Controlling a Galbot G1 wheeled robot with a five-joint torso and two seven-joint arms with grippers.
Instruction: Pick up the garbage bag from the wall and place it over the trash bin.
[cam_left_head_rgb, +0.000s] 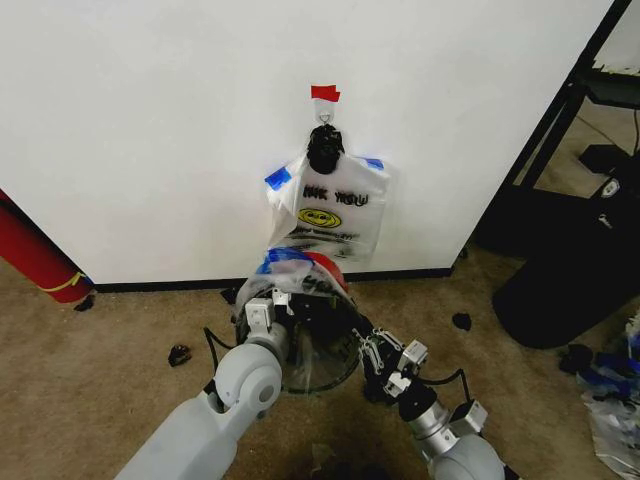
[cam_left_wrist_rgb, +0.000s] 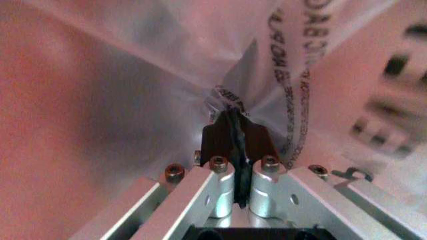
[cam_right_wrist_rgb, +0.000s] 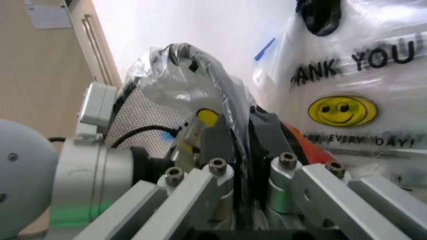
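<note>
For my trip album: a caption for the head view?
Both grippers pinch a garbage bag over the trash bin.

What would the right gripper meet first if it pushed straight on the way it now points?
Shut on the garbage bag, the right gripper would probably meet the bag-covered rim of the trash bin first. Beyond hangs the bundle of bags on the wall; depth is unclear.

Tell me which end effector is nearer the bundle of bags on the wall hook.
Left. The left end effector, shut on the garbage bag, sits just below the bundle of bags. The right end effector, also pinching plastic, is lower, by the trash bin.
</note>
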